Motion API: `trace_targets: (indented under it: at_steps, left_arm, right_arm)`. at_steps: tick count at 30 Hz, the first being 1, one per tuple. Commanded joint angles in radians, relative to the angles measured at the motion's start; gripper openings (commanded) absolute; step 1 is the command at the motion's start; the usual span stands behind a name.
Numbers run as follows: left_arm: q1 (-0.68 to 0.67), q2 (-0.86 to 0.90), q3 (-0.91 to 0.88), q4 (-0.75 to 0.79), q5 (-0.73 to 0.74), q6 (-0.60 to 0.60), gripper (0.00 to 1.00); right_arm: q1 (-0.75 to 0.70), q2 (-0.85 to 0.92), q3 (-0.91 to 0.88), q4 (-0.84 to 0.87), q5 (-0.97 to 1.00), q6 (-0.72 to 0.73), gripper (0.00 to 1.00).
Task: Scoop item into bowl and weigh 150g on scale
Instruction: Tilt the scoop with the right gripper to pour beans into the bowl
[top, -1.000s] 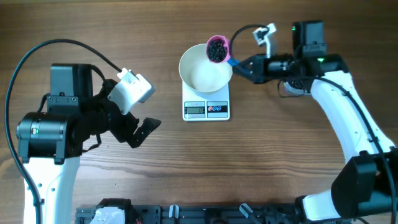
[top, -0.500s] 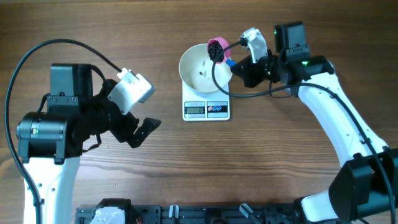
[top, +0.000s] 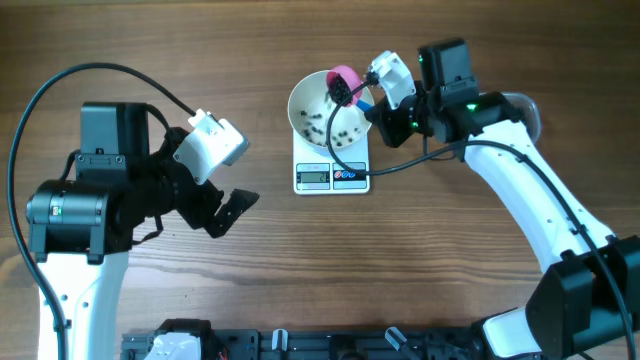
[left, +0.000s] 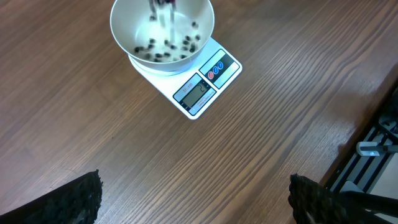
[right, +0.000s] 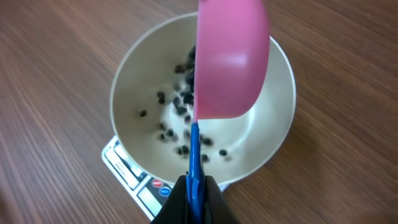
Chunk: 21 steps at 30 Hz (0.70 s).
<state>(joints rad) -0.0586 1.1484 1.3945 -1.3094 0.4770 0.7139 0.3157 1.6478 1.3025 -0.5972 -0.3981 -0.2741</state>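
- One scoop (top: 345, 75) in the overhead view, tipped mouth-down so the beads (top: 330, 125) drop into the one bowl (top: 300, 120) right under it. The bowl sits on the one scale (top: 332, 176) for weighing.
- Left wrist view: the left gripper (left: 196, 202) has its jaws wide apart and holds nothing, well clear of the scoop.
- Right wrist view: the right gripper (right: 196, 199) is clamped on the scoop's blue handle (right: 194, 149). Beads lie in the bowl below the scoop's lip — roughly two dozen, some blurred, no exact count. Far short of target, I'd judge.

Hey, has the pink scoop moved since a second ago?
Yes. The pink scoop tipped inward over the bowl, emptying its beads, while the scale beneath stayed put.
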Motion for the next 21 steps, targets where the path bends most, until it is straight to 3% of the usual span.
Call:
trace_targets:
  at_steps: [1,16,21]
  left_arm:
    - [0.006,0.004,0.019,-0.001,0.008,0.012,1.0]
    - [0.006,0.004,0.019,-0.001,0.008,0.012,1.0]
    - [0.006,0.004,0.019,-0.001,0.008,0.012,1.0]
  right_arm:
    - [0.022,-0.015,0.0,-0.009,0.093,-0.044,0.04]
    - [0.047,-0.015,0.0,-0.006,0.118,-0.066,0.05]
    - [0.076,-0.015,0.0,-0.008,0.229,-0.066,0.04]
